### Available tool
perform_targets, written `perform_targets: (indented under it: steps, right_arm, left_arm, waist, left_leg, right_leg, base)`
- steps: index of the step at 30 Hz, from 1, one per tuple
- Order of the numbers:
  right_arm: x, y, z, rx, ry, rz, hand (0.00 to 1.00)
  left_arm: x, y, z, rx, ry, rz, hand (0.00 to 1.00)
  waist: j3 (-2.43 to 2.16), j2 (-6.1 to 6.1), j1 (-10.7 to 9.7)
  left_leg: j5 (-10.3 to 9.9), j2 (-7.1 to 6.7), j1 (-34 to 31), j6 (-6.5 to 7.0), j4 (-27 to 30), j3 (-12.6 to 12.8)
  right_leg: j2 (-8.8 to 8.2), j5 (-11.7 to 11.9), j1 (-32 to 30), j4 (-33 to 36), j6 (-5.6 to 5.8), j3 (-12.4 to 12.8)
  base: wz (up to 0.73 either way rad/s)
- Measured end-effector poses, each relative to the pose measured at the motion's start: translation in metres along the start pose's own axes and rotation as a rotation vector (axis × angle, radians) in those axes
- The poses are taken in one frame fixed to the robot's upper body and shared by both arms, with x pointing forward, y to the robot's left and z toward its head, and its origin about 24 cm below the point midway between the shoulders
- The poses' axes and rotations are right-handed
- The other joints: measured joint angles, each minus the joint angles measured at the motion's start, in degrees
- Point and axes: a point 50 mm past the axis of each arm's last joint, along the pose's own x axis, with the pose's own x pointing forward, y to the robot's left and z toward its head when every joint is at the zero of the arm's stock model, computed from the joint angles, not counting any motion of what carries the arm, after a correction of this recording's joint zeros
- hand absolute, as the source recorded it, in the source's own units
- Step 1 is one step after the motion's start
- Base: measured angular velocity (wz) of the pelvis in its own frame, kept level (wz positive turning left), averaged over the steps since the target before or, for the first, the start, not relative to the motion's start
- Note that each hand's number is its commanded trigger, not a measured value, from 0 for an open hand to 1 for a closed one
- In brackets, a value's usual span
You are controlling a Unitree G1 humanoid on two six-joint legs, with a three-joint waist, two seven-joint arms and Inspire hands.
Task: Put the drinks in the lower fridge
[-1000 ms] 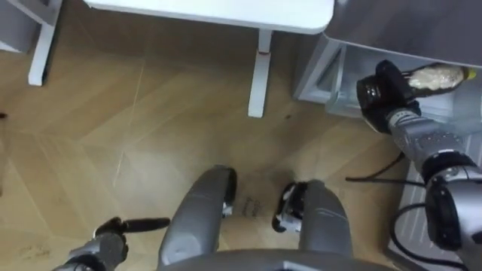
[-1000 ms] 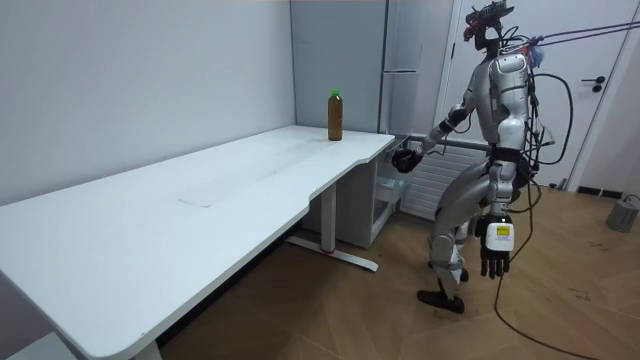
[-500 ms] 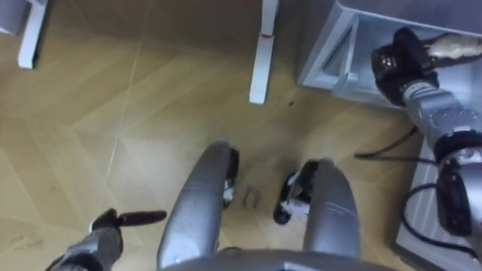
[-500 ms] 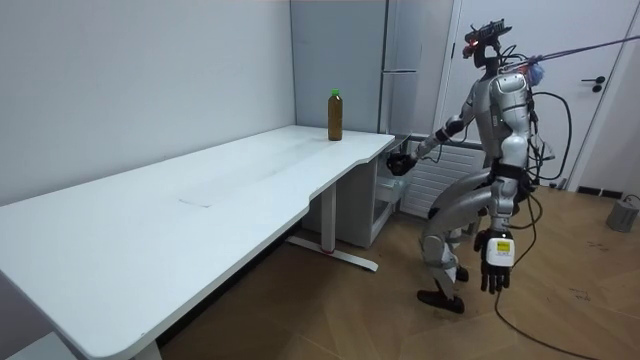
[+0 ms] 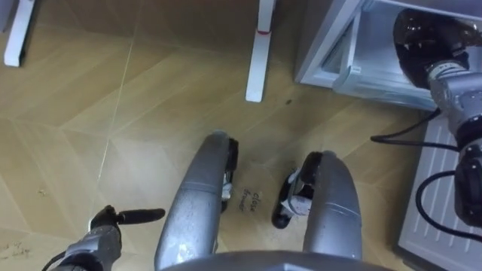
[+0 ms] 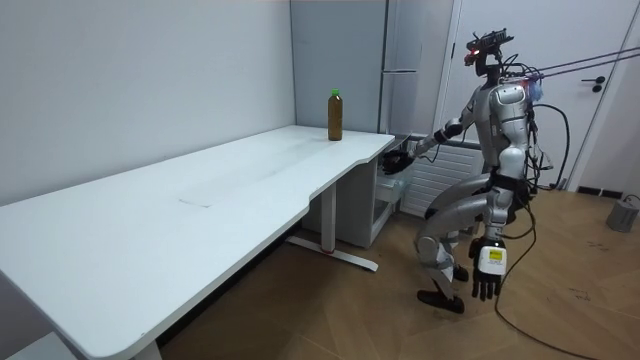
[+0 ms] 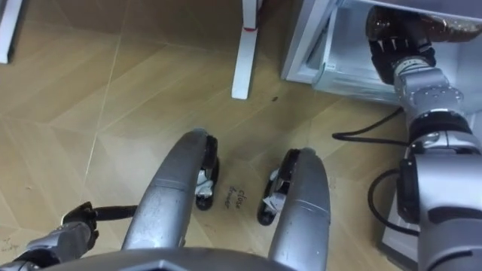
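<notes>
A: While we crouch with bent knees on the pale wooden floor (image 5: 90, 113), what is our right hand (image 7: 393, 36) doing at the upper right of the frame?

B: Its dark fingers are opening round a brown plastic drink bottle (image 7: 454, 25). It is at the mouth of the open lower compartment (image 5: 376, 60) of the tall grey fridge (image 6: 400, 40). We cannot tell whether the bottle rests on anything.

A: And our left hand (image 5: 105, 229)?

B: It hangs at the lower left of the frame, fingers straight and released, holding nothing. In the room view it hangs low beside our leg.

A: Do we see another drink?

B: Yes, a second brown bottle with a green cap (image 6: 335, 115) stands upright at the far end of the long white table (image 6: 200, 200), near the fridge and well apart from both hands.
</notes>
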Motion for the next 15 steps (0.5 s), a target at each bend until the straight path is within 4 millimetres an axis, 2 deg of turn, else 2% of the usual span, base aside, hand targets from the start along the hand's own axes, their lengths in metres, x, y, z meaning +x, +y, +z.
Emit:
perform_targets:
  steps: [9,15]
  right_arm:
    - [0.0,-0.003,-0.001,-0.006,0.003,-0.009,0.0]
    - [0.0,-0.005,0.0,-0.009,-0.005,-0.023,0.0]
  left_arm:
    - [-0.001,0.004,-0.006,0.003,-0.001,0.002,0.0]
    - [-0.002,0.012,-0.021,0.04,0.036,0.014,0.0]
  waist:
    - [0.02,-0.08,-0.37]
    - [-0.02,-0.01,-0.76]
  left_leg:
    - [-0.37,0.07,1.6,0.24,0.22,0.1]
    - [-0.67,0.72,2.66,0.36,0.11,0.18]
  right_leg:
    - [0.13,-0.17,1.63,-0.05,0.45,0.13]
    - [0.48,-0.52,2.83,-0.61,0.56,-0.07]
  base:
    - [0.0]
    - [-0.02]
